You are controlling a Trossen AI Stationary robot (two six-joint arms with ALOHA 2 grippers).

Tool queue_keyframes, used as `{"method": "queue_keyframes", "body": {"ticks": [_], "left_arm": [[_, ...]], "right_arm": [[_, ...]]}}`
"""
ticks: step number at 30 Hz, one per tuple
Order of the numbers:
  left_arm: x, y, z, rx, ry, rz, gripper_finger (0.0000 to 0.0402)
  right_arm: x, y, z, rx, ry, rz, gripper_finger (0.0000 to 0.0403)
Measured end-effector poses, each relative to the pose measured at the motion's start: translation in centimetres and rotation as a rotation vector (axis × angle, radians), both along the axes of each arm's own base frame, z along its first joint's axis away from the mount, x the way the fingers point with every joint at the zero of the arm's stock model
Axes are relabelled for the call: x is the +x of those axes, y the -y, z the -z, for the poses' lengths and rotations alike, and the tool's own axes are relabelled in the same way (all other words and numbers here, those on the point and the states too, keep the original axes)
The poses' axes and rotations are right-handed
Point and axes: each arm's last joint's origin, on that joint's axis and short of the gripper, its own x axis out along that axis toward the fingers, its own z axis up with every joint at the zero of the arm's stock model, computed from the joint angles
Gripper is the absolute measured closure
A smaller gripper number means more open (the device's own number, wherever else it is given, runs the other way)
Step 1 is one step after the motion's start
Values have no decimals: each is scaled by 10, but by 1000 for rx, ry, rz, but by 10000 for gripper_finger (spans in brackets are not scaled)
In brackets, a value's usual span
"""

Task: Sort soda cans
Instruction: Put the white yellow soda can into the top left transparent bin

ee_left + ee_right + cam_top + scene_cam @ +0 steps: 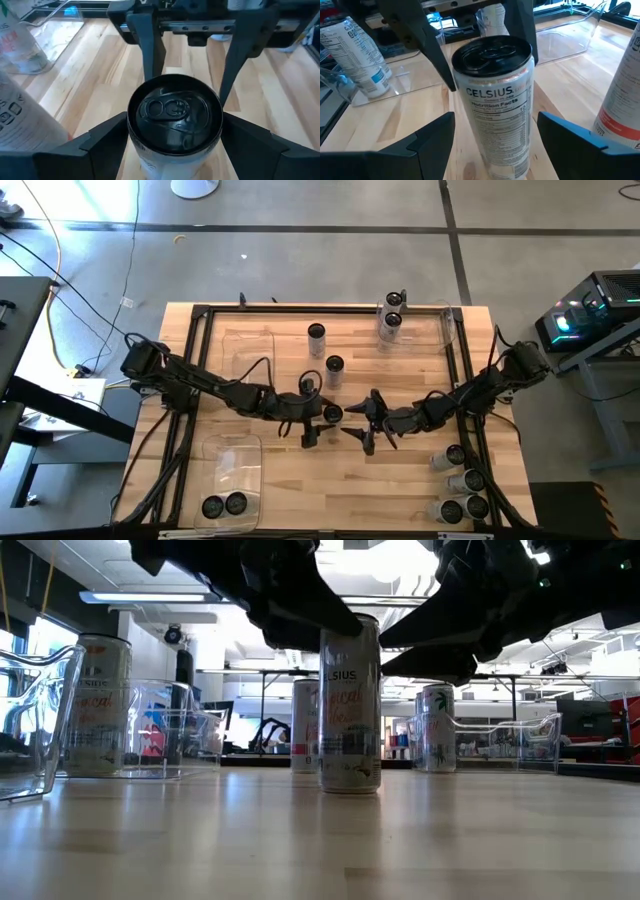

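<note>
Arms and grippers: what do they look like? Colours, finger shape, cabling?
Two black jointed arms with black cables looped along the links. The left gripper and right gripper have matte dark, flat, tapering fingers on a rail with screw heads. No markings visible.

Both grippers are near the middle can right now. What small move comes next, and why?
Probably close the left gripper on the can: the left wrist view shows its open fingers flanking the can with gaps on both sides. The right gripper is also open, just short of the can, so it should likely back off to avoid both arms gripping one can.
</note>
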Motion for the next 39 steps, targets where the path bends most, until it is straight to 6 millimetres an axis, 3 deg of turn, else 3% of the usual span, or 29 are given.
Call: {"method": "queue_keyframes", "body": {"ticks": [17, 24, 28, 33, 39], "left_arm": [[3, -5, -2, -28, 24, 18, 113], [2, -5, -2, -34, 14, 1, 156], [0, -1, -4, -15, 16, -19, 157], [-19, 0, -27, 49, 7, -53, 157], [-71, -1, -78, 159, 22, -160, 157]], "right_arm": [[5, 11, -3, -23, 26, -12, 124], [-1, 1, 1, -17, 0, 79, 124], [-8, -11, 3, -18, -7, 117, 124], [-15, -25, 4, -25, -9, 104, 124], [-20, -32, 4, -59, -1, 121, 124]]}}
